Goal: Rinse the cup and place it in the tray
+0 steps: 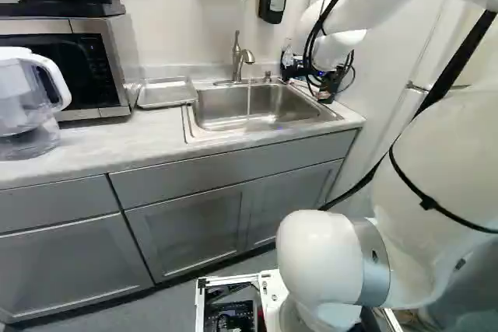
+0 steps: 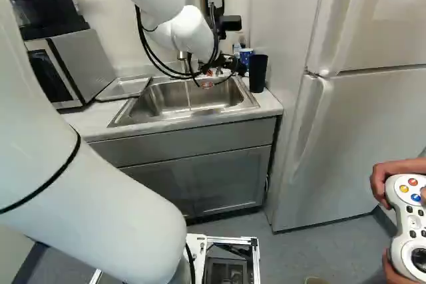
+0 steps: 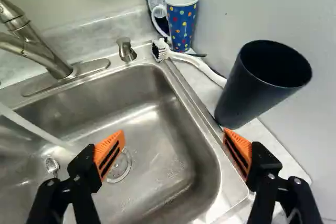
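Find dark cup point(image 3: 252, 98) upright on the surface point(image 2: 271, 103), right of the sink point(image 3: 157, 114), close to the wall point(image 3: 320, 129), nearer than the dotted mug point(image 3: 181, 24) and the brush point(image 3: 197, 65). Read tool point(image 3: 173, 134) as spread wide, holding nothing. See cup outside the gap, just beside the right-hand finger; cannot confirm contact there.

Judged handling: likely light if empty, probably plastic, fairly stiff, not very fragile. Tapers towards the base – may creep downwards through the pads, more so once wet. Looks smooth; expect a slippery wall after rinsing. Could flex or squeeze out under a hard pinch near the rim.

Suggested hold: clasp across the body from two sides, about mid-height, leaving mouth and base free. Squeeze moderately. Expect added weight and a pull to tip under the running water point(image 3: 32, 127) – drain over the sink before carrying left to the tray point(image 1: 166, 93).
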